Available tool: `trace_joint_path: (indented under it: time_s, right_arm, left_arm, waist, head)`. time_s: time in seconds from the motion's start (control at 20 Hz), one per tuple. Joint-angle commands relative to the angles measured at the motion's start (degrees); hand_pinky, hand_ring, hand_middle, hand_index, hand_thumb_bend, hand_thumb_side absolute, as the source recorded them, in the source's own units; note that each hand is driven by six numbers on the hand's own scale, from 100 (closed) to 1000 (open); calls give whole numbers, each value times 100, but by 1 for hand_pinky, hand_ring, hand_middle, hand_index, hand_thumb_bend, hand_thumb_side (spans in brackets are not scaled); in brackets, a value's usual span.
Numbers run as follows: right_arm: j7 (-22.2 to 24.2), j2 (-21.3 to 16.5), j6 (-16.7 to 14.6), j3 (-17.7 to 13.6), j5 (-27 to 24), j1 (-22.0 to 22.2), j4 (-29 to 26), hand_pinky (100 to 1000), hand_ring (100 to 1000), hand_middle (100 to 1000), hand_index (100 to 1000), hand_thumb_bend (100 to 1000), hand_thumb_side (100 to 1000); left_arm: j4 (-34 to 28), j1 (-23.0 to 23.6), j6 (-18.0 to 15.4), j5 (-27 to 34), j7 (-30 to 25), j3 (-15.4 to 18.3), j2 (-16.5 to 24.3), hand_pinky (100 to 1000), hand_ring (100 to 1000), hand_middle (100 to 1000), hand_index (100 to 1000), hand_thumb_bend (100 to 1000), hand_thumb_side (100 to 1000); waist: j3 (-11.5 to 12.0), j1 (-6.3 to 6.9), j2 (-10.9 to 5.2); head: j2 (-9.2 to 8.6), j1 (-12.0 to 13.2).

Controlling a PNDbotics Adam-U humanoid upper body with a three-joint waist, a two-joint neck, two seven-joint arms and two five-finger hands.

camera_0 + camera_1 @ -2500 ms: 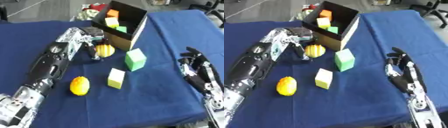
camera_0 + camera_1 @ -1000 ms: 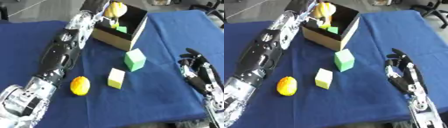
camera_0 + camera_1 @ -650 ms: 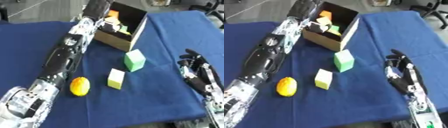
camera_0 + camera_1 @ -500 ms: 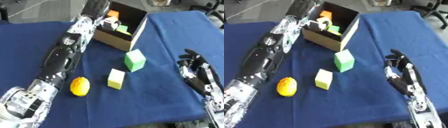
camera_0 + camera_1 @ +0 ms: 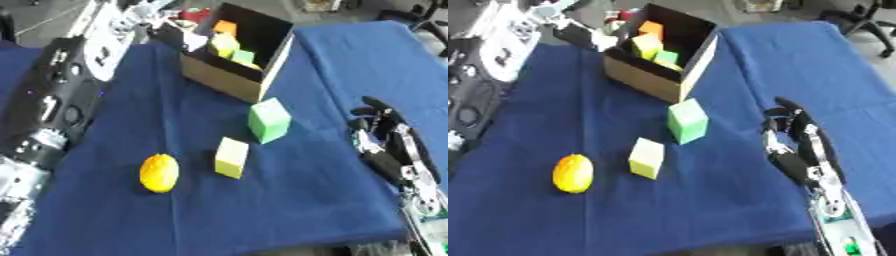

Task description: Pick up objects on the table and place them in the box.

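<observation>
- The box (image 5: 234, 55) stands at the far end of the blue surface (image 5: 184, 215) and holds orange, yellow and green pieces; the left hand (image 5: 579, 31) hovers beside its left wall, and whether its fingers are curled I cannot tell
- Outside the box lie a green block (image 5: 268, 120), a pale yellow block (image 5: 231, 157) and a lemon-like fruit (image 5: 159, 172); the green block is nearest the box
- The right hand (image 5: 383, 140) hovers released at the right edge, fingers up
- Advice: clear the box wall before descending; approach the green block from above and close on opposite flat faces; avoid nudging the yellow block close by
</observation>
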Motion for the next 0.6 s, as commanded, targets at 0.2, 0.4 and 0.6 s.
trace_joint_path:
  time_s: [0.2, 0.4, 0.6]
  right_arm:
    - [-33, -186, -14, -51, 63, -14, -46, 727, 665, 692, 894, 100, 318]
    - [-36, -186, -16, -53, 72, -22, -41, 727, 665, 692, 894, 100, 317]
    - [-46, -196, -16, -57, 77, -22, -32, 727, 665, 692, 894, 100, 316]
  left_arm:
    - [-853, 455, -153, 825, -1816, -973, 938, 795, 709, 707, 841, 420, 390]
    - [-852, 752, -213, 905, -2144, -1253, 939, 794, 704, 702, 839, 404, 362]
    - [-867, 847, -361, 917, -2165, -1490, 998, 807, 719, 721, 857, 444, 418]
  waist:
    - [47, 94, -203]
    - [52, 79, -201]
    - [64, 79, -198]
  head:
    - [61, -29]
    - [62, -35]
    - [78, -26]
